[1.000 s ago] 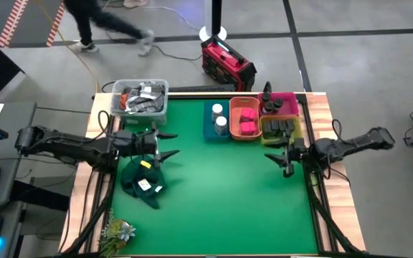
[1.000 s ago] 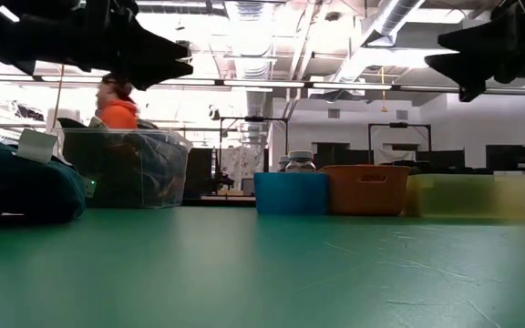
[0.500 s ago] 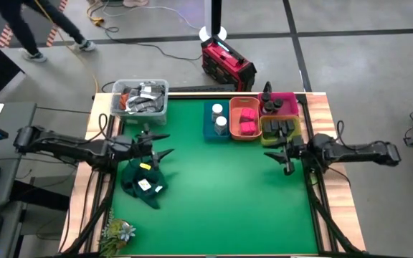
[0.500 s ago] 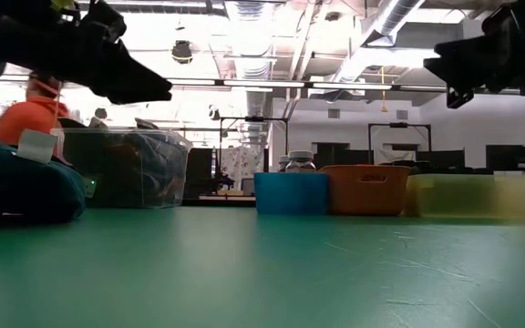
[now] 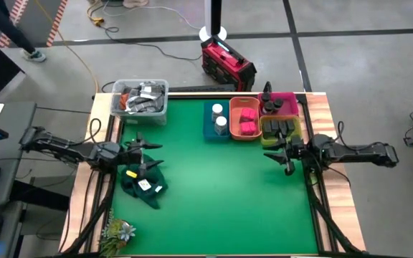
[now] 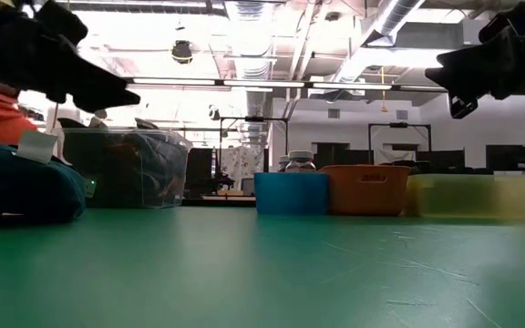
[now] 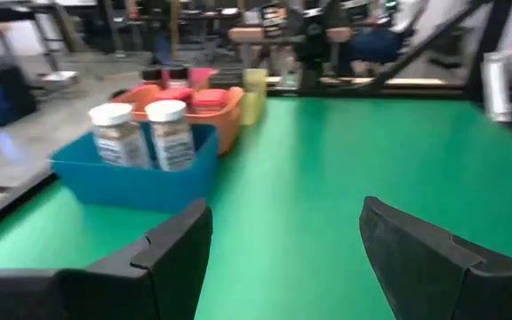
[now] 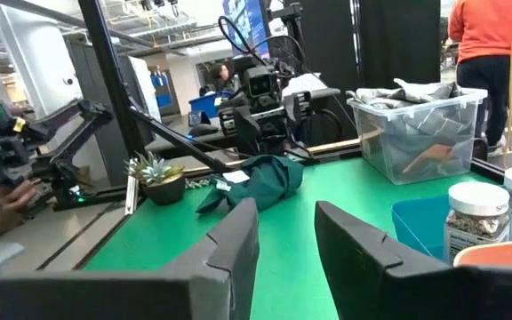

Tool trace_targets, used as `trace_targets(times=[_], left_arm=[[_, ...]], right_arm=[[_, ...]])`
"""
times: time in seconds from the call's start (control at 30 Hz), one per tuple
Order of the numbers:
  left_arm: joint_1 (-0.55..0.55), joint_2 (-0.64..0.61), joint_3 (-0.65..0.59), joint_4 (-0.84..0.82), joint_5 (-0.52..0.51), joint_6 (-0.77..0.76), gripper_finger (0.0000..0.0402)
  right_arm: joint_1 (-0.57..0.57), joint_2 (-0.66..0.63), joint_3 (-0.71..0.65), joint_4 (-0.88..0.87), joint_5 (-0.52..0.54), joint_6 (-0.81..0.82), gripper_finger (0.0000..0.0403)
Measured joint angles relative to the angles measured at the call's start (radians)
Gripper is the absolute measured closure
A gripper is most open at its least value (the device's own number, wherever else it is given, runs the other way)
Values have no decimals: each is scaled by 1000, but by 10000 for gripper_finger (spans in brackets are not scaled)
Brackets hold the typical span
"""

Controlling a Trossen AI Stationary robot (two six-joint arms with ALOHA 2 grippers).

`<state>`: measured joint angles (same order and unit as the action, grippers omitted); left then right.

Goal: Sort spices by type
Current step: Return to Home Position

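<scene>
Spices [image 5: 248, 118] and other things sit in four small bins [image 5: 208, 132] at the bench's [image 5: 214, 201] far right, while both hands hang open and empty, left hand [image 5: 151, 155] over the green cloth [image 5: 140, 183], right hand [image 5: 278, 163] near the bins.

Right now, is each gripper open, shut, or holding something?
Left gripper: open, empty, by the green cloth.
Right gripper: open, empty, near the yellow bin.

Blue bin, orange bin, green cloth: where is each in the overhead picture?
Blue bin [image 5: 209, 133]: high view, near left corner.
Orange bin [image 5: 244, 139]: high view, near rim.
Green cloth [image 5: 130, 180]: high view, fold beside label.
</scene>
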<state>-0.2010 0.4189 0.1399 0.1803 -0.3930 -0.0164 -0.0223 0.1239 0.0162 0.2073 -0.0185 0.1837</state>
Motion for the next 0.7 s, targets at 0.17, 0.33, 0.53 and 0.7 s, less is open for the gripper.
trace_targets(times=[0.17,0.33,0.53,0.7], left_arm=[[-26,-134,-13,-114,121,-49,130],[-36,-256,-14,-247,295,-59,130],[-36,-385,-14,-376,401,39,130],[-36,-416,-12,-411,356,-84,130]], right_arm=[[0,0,0,-36,0,0,260],[0,0,0,-86,0,0,259],[0,0,0,-156,0,2,259],[0,0,2,-205,2,2,259]])
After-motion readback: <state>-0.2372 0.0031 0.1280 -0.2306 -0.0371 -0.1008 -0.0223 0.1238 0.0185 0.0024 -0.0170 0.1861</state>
